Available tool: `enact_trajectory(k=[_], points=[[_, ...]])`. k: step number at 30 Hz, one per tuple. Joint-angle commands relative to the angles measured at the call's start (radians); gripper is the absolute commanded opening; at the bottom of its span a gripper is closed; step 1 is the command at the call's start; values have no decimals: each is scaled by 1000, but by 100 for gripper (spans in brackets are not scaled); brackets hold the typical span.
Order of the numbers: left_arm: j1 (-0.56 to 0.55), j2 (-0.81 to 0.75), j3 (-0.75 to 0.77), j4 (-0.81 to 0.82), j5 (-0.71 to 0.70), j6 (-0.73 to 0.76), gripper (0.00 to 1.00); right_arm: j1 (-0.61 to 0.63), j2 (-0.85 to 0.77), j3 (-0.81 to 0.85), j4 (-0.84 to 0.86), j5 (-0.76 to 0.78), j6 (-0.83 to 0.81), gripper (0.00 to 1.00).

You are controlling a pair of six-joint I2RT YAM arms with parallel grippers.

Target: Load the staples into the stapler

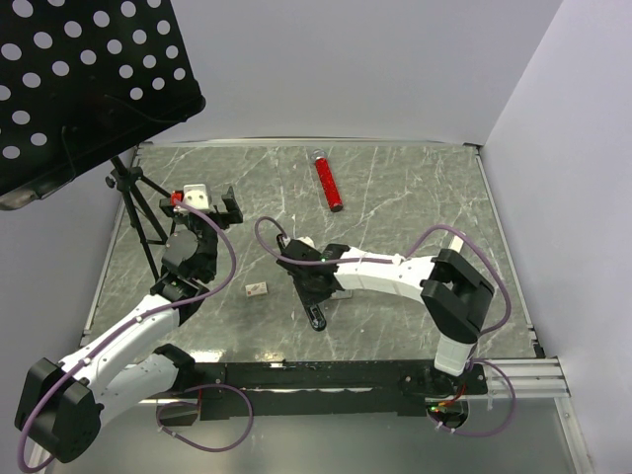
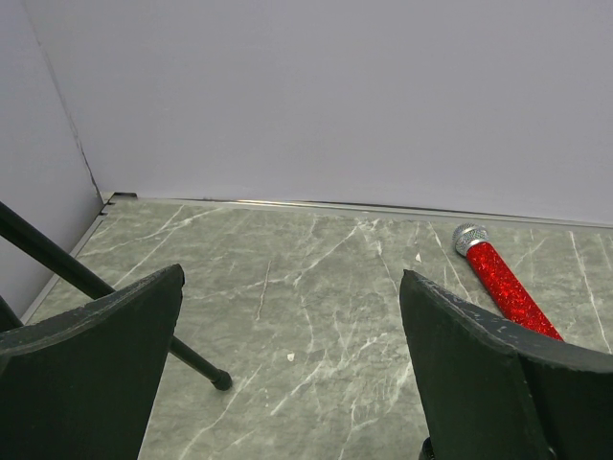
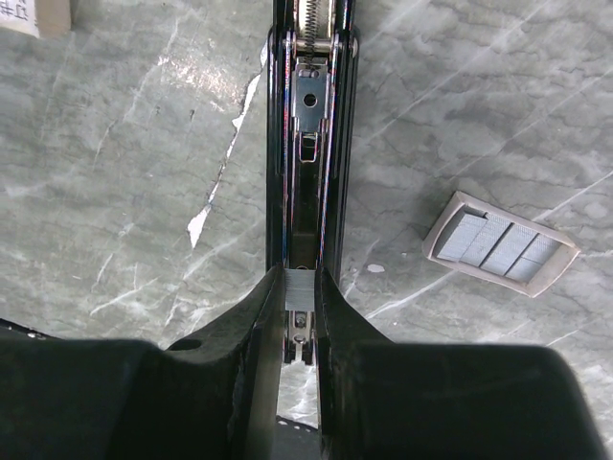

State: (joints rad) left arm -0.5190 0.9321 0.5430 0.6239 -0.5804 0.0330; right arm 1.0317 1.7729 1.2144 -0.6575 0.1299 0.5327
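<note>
I have the right jaws pinched nearly shut on the staples (image 3: 298, 286), a short silver strip held between the two fingertips, right over the near end of the stapler (image 3: 305, 144). The stapler lies opened near the middle of the table (image 1: 415, 197). Its long black channel runs straight away from my wrist camera, with the spring showing at the far end. The left jaws are spread wide and hold nothing. They hang over the far left of the table, well apart from the work, facing the back wall, with the red tube (image 2: 503, 283) off to the right.

The step in hand, as I judge it, is seating the strip in the channel. To do it well, I want the strip centred between the rails and in line with them before I go down. From the wrist view it looks lined up, though I can't tell whether it already touches the channel floor. I'd lower slowly and release only once it sits between the walls. I'd also avoid nudging the stapler sideways, since nothing braces it. The beige tray (image 3: 503, 244) of spare strips just beside the stapler is my fallback.
</note>
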Motion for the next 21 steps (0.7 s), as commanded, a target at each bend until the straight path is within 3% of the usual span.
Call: enact_trajectory(k=[1,21], points=[[-4,-18,3,36,1,-4,99,-7,-32,-52,12,36,13,10],[-4,-32,2,34,5,-2,99,-7,-85,-101,58,47,6,16]])
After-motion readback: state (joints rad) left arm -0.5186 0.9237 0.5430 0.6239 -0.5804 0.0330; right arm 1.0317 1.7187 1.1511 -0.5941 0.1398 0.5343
